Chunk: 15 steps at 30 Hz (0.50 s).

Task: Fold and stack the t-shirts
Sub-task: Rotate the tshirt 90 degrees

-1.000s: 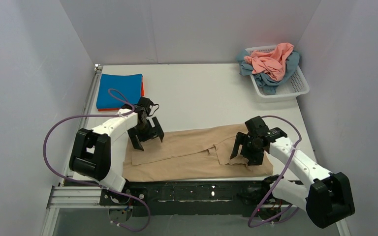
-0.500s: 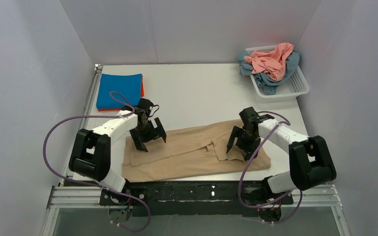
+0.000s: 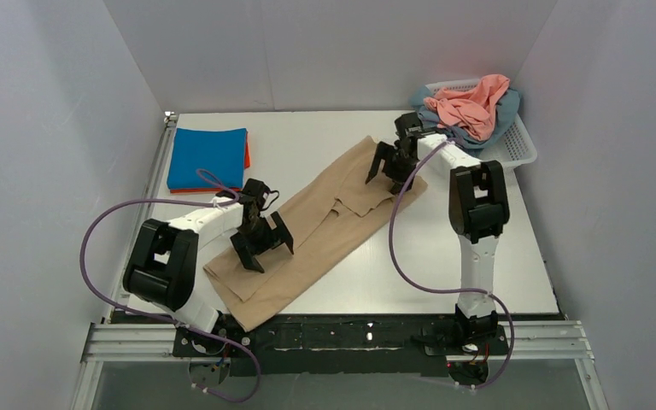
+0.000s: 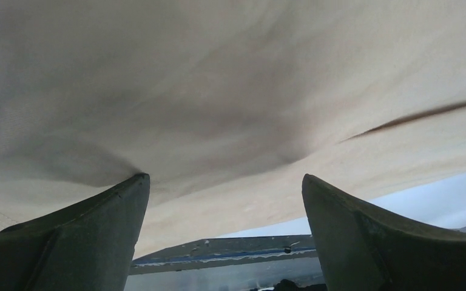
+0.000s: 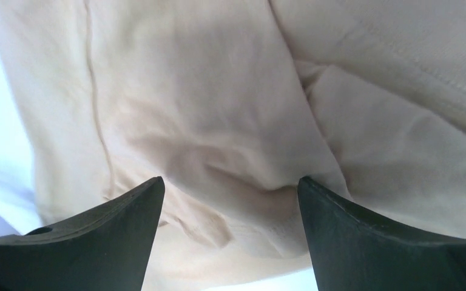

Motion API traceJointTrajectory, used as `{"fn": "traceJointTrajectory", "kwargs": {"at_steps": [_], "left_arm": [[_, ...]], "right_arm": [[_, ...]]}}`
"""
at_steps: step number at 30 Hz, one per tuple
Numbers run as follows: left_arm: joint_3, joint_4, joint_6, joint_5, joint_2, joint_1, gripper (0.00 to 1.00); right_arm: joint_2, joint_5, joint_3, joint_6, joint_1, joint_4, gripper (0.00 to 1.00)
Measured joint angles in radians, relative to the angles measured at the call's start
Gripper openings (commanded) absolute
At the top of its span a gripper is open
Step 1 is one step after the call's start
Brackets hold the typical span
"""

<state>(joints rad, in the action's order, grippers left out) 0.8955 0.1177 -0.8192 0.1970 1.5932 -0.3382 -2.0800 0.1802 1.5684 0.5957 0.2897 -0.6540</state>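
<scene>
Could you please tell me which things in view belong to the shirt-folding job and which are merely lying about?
Part of the job:
- tan shirt, spread diagonally on the table
- folded blue shirt, stacked on the orange-red shirt
- pink shirt and teal shirt, crumpled in the white basket

Just lying about:
- the white basket itself, which only holds the unfolded shirts

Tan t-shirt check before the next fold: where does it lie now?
In the top view the tan t-shirt lies diagonally across the table, from the near-left edge, under the left gripper, up to the right gripper beside the white basket.
</scene>
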Motion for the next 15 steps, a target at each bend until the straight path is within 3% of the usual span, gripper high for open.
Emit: {"fn": "traceJointTrajectory", "kwargs": {"at_steps": [10, 15], "left_arm": [[-0.034, -0.076, -0.258, 0.018, -0.008, -0.210, 0.98], [0.076, -0.082, -0.361, 0.066, 0.115, -0.330, 0.98]], "right_arm": [[-0.475, 0.239, 0.734, 0.033, 0.019, -0.082, 0.83], [-0.583, 0.352, 0.857, 0.144, 0.041, 0.048, 0.84]]}}
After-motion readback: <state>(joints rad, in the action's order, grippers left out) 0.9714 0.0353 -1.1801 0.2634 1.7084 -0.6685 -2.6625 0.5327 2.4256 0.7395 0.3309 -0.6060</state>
